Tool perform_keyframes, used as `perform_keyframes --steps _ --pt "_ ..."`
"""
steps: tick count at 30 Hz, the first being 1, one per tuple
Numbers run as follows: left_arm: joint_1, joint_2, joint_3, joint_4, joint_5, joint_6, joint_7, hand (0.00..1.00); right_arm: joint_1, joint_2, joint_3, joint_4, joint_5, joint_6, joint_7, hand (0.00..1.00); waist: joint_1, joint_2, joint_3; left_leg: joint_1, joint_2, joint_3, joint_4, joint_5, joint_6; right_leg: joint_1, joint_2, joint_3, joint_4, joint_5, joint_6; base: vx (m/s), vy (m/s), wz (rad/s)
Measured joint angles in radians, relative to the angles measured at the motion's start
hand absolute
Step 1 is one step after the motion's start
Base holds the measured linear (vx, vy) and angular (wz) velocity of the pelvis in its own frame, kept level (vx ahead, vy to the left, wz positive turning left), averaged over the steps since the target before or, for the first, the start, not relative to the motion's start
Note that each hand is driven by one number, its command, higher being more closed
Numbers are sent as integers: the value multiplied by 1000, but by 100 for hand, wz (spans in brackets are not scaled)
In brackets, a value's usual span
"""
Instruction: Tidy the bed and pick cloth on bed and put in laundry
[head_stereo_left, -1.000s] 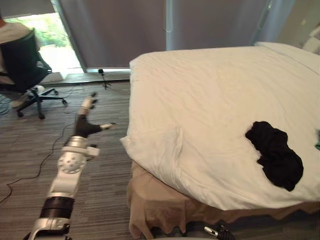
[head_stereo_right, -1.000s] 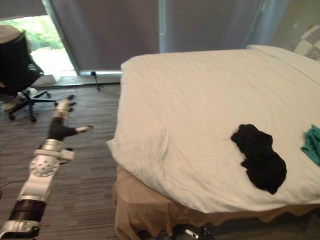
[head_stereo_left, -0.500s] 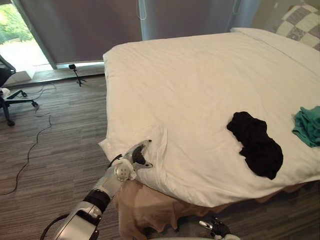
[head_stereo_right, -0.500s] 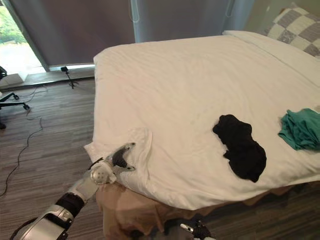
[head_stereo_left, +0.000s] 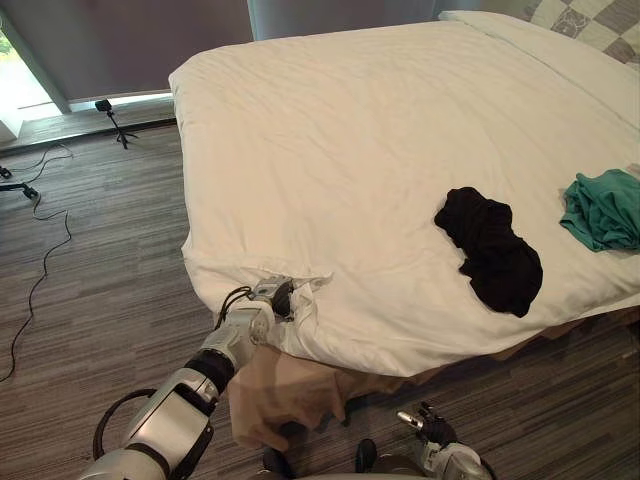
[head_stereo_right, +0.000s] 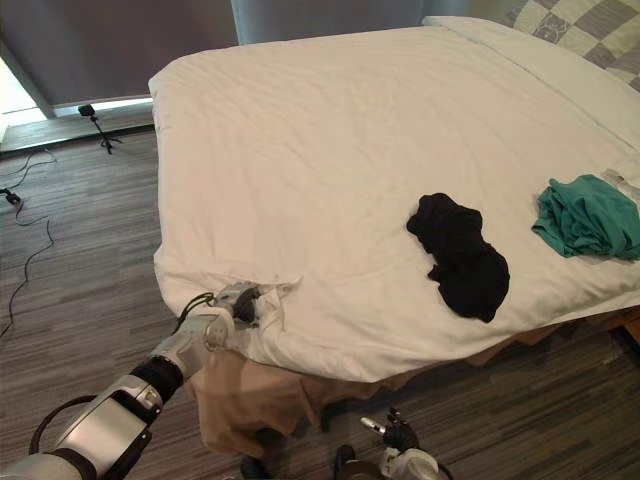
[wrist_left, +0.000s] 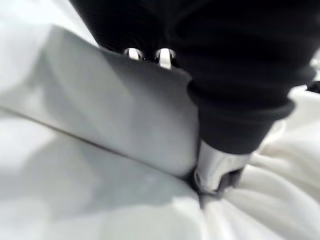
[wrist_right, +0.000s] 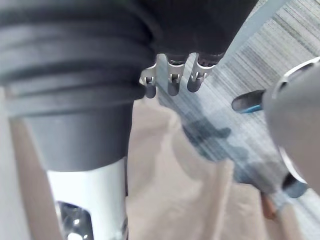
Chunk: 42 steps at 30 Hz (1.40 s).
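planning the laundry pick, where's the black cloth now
Left eye view, right half: the black cloth lies on the white duvet, just left of the green cloth.

— Where is there room on the bed (head_stereo_left: 330, 130)?
— Its white cover lies flat and bare across the upper and middle frame. At the right, the black cloth (head_stereo_left: 490, 250) and the green cloth (head_stereo_left: 603, 208) lie apart, a bare strip between them.
— And lower left?
— The left hand (head_stereo_left: 272, 296) sits in a bunched fold at the bed's corner, with open floor (head_stereo_left: 90, 270) beside it.
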Motion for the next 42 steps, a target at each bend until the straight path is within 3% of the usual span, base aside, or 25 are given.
perform_keyframes --steps 3,5,8,10,11,13,14,17,21,22,24,27,33,37,42 --pt "216 29 252 -23 -61 -43 -2 0 26 -70 -145 -89 34 -27 -35 0 10 6 -2 13 3 -16 0 0 0 31 1 -24 -2 -9 11 34 -9 16" --pt "310 28 346 7 -68 -56 4 0 34 -101 -212 -94 45 -35 -68 0 25 11 -4 22 5 -28 0 0 0 41 1 -37 -1 -15 12 52 -18 25" --pt "453 -20 533 102 -83 -67 49 0 36 -136 -317 -91 74 -36 -140 0 34 11 -15 16 10 -53 0 -3 -3 53 7 -63 -11 -21 9 8 -33 24" --pt "486 -46 716 164 -125 -29 130 0 37 -157 -378 -82 78 -30 -180 0 43 8 -25 1 12 -64 0 -8 -6 57 13 -79 -23 -21 9 -31 -36 24" --pt "513 -35 903 202 -166 24 207 0 42 -189 -450 -76 63 -8 -241 0 52 7 -46 -12 12 -80 0 -9 -6 57 14 -91 -32 -21 9 12 -21 27" --pt "581 5 1132 244 -189 89 287 0 45 -266 -564 -47 39 -1 -323 0 62 6 -70 -14 5 -106 0 -12 -3 68 12 -107 -37 -21 9 42 -8 30" --pt "607 12 1189 257 -196 107 304 0 45 -294 -584 -47 34 -1 -340 100 67 7 -80 -13 2 -111 0 -13 -2 72 10 -110 -38 -21 9 48 15 21" --pt "685 6 1290 289 -210 138 324 0 31 -351 -552 -147 11 -16 -370 100 75 11 -105 -14 -9 -137 0 -16 0 80 3 -121 -39 -23 11 27 21 15" --pt "716 -27 1268 289 -225 139 323 0 -13 -362 -357 -418 -55 -11 -365 100 72 -7 -117 -31 -14 -165 0 -14 2 64 1 -134 -39 -25 12 -41 9 19" --pt "707 -35 1207 279 -224 130 320 0 -57 -362 -250 -558 -91 19 -347 100 76 -13 -121 -37 -14 -177 0 -8 8 50 0 -135 -35 -33 9 -62 -8 14" --pt "695 -48 1138 242 -224 123 319 0 -107 -355 -155 -681 -112 57 -309 100 78 -24 -121 -51 -13 -189 1 -3 11 30 -2 -136 -17 -40 8 -22 -5 5" --pt "654 -55 959 182 -225 104 298 0 -165 -331 61 -846 -138 104 -177 100 81 -37 -115 -59 -18 -190 6 7 16 15 -7 -129 -8 -41 8 35 5 -3" --pt "554 -118 685 106 -327 24 275 0 -337 -302 443 -899 -90 155 109 100 90 -31 -73 -66 -40 -227 7 11 24 8 -15 -112 -10 -18 13 57 17 -10" --pt "513 -149 564 61 -368 -23 257 0 -400 -225 572 -823 -26 180 194 100 112 -19 -31 -65 -39 -251 7 14 28 23 -13 -138 -11 -15 10 10 -1 19" --pt "465 -171 426 29 -382 -51 230 0 -462 -110 722 -700 60 214 217 100 144 -2 74 -131 -29 -304 41 19 35 -19 -16 -164 21 -25 -5 -44 -25 24"
